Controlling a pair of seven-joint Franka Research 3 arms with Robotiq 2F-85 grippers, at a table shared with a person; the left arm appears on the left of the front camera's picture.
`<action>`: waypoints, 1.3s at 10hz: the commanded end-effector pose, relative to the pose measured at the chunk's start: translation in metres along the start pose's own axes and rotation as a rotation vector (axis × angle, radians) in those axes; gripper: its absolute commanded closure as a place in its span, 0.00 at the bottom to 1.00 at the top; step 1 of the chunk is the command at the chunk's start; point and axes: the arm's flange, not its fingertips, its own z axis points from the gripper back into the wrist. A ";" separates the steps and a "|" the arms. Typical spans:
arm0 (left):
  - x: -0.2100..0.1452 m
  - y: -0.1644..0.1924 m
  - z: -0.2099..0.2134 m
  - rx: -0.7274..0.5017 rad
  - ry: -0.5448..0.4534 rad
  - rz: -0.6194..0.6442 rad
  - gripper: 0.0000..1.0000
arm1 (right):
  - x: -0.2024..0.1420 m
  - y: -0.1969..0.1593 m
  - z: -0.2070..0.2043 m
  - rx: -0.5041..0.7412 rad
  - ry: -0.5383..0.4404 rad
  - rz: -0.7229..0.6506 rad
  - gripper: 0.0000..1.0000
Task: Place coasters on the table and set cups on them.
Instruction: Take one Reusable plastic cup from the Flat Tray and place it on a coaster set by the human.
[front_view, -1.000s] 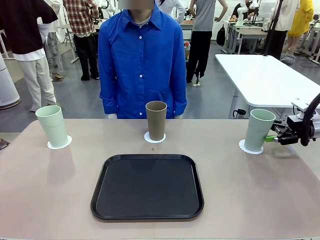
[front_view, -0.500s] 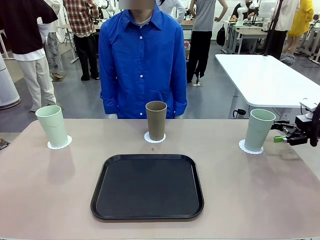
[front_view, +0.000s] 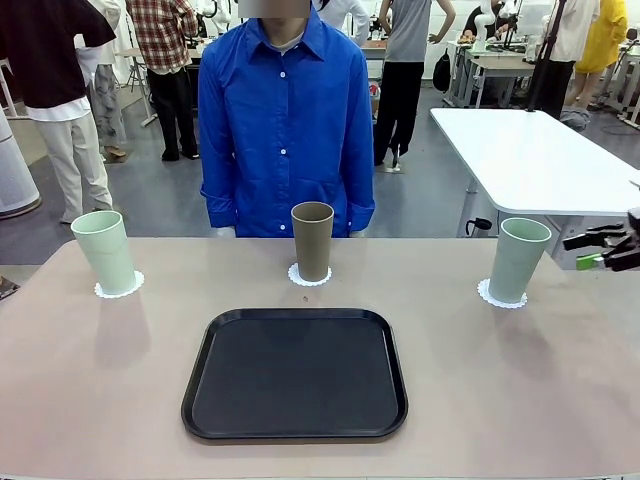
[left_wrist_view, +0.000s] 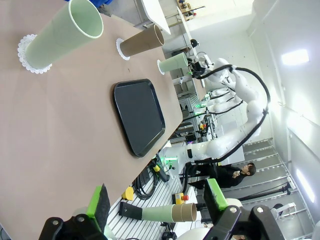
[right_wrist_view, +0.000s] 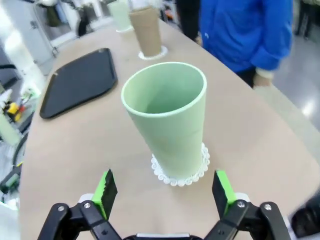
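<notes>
Three cups stand upright on lacy white coasters along the far side of the table (front_view: 500, 400). A mint cup (front_view: 103, 250) is at the left on its coaster (front_view: 119, 288), a brown cup (front_view: 312, 240) in the middle on a coaster (front_view: 309, 277), and another mint cup (front_view: 519, 258) at the right on a coaster (front_view: 500, 296). My right gripper (front_view: 608, 250) hangs open at the right edge, apart from that cup. In the right wrist view this cup (right_wrist_view: 167, 117) stands just ahead of the open right gripper (right_wrist_view: 165, 192). My left gripper (left_wrist_view: 157, 200) is open and holds nothing.
A black tray (front_view: 295, 372) lies bare in the middle of the near half. A person in a blue shirt (front_view: 285, 110) stands at the far edge behind the brown cup, hands low. A white table (front_view: 530, 150) stands beyond the right corner.
My right gripper has drawn back to the right, away from the right mint cup, which stays on its coaster. Nothing else has moved.
</notes>
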 end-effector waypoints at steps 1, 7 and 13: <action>-0.001 -0.002 0.000 0.002 -0.015 0.004 0.00 | 0.044 0.050 -0.001 -0.086 0.179 -0.140 0.00; -0.001 -0.002 0.000 0.002 -0.015 0.004 0.00 | 0.166 0.149 -0.043 -0.261 0.645 -0.291 0.00; -0.001 -0.002 0.000 0.002 -0.015 0.004 0.00 | 0.183 0.154 -0.057 -0.296 0.656 -0.300 0.00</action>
